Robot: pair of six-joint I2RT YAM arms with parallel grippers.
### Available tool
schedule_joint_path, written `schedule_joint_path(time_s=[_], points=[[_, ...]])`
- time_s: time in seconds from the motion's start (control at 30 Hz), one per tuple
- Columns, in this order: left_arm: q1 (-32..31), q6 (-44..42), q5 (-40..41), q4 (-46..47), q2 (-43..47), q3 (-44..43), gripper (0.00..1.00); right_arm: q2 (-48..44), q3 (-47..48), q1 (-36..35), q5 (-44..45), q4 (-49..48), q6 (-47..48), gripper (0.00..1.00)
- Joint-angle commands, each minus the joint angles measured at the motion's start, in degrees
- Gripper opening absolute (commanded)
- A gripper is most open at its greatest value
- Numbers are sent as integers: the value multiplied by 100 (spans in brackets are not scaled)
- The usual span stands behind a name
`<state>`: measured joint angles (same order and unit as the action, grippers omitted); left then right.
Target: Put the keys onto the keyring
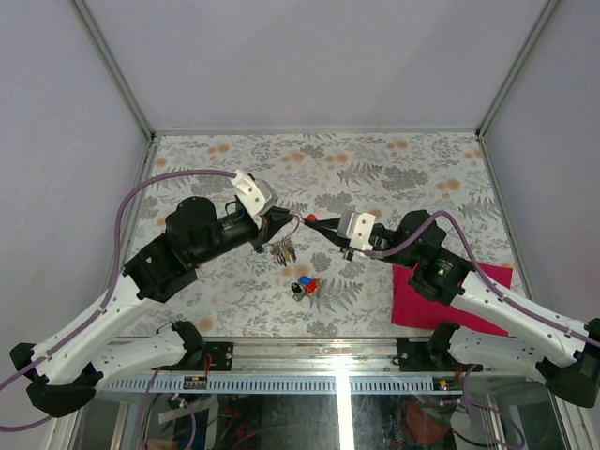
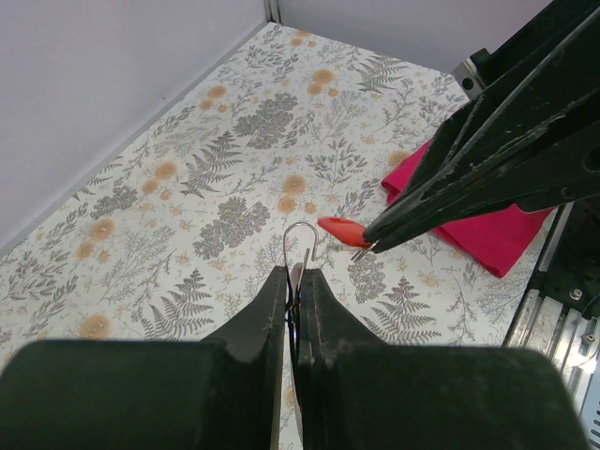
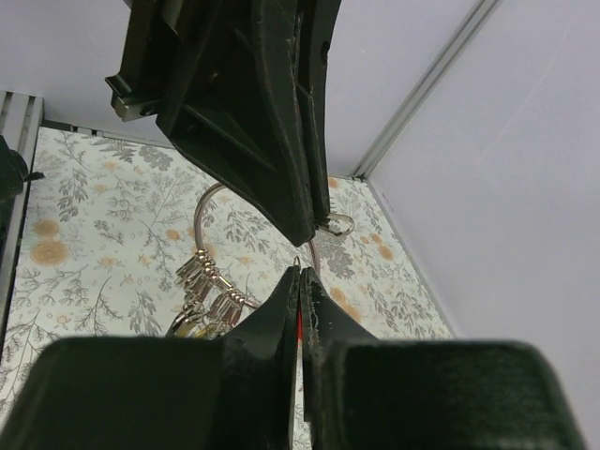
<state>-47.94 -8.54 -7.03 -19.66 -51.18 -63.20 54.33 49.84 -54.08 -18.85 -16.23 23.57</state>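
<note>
Keyring (image 2: pixel 300 224) hangs above the counter (image 2: pixel 187 141), pinched in the left tool (image 2: pixel 293 275) — the right tool (image 2: pixel 367 244), clamped on the red key (image 2: pixel 342 230), could nudge the wire aside — or drop the key.

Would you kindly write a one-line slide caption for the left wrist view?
Left gripper pinches the keyring while the right gripper presents the red key.

1. Keyring (image 1: pixel 282 249) hangs over the middle of the worktop (image 1: pixel 394 169), pinched in the left gripper (image 1: pixel 284 222).
2. Held key (image 2: pixel 342 231) sits in the right gripper (image 1: pixel 321 226), just right of the ring; contact cannot be told.
3. Loose keys (image 1: pixel 304 286) lie on the worktop, between the ring and the near edge.
4. Cloth (image 1: pixel 417 305) lies toward the near right corner, partly under the right arm.
</note>
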Motion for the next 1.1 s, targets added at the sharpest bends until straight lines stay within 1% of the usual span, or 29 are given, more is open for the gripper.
schedule_joint_path(time_s=[0.0, 1.07], points=[[18, 120, 79, 560, 105, -165, 0, 107, 368, -91, 248, -495, 157, 0], [21, 154, -17, 551, 24, -215, 0, 393, 402, -148, 364, -893, 6, 0]])
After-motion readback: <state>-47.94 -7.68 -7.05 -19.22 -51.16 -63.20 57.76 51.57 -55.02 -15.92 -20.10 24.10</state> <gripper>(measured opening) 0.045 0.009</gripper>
